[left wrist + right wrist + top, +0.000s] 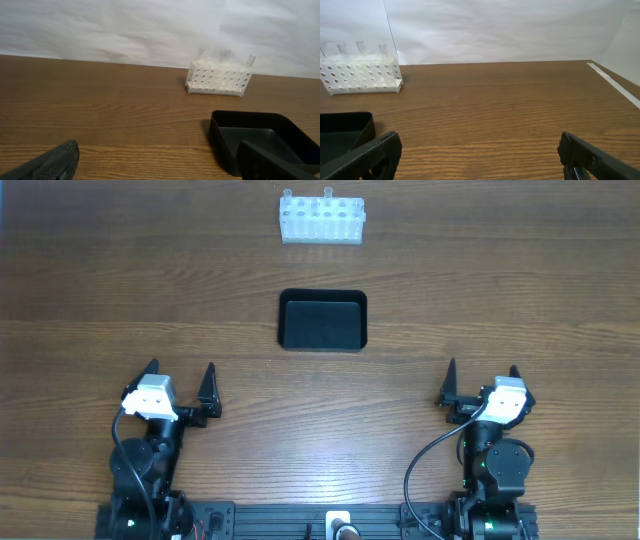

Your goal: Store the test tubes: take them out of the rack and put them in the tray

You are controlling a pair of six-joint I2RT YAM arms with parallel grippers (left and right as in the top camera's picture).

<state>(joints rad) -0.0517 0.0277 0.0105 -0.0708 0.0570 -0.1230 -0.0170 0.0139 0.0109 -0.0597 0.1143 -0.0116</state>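
A white perforated rack [321, 220] stands at the far middle of the wooden table, with clear test tubes [327, 194] upright in it. The rack [218, 78] and rack [361, 74] show in both wrist views, tube tops [360, 47] poking above it. A black empty tray [323, 320] lies just in front of the rack. My left gripper [182, 380] rests open near the front left, well short of the tray [260, 140]. My right gripper [483, 378] rests open at the front right, with the tray [342, 130] off to its side.
Bare wood grain surrounds the rack and tray. A pale backdrop [150, 30] rises behind the table's far edge. The table's right edge [615, 82] carries a light strip.
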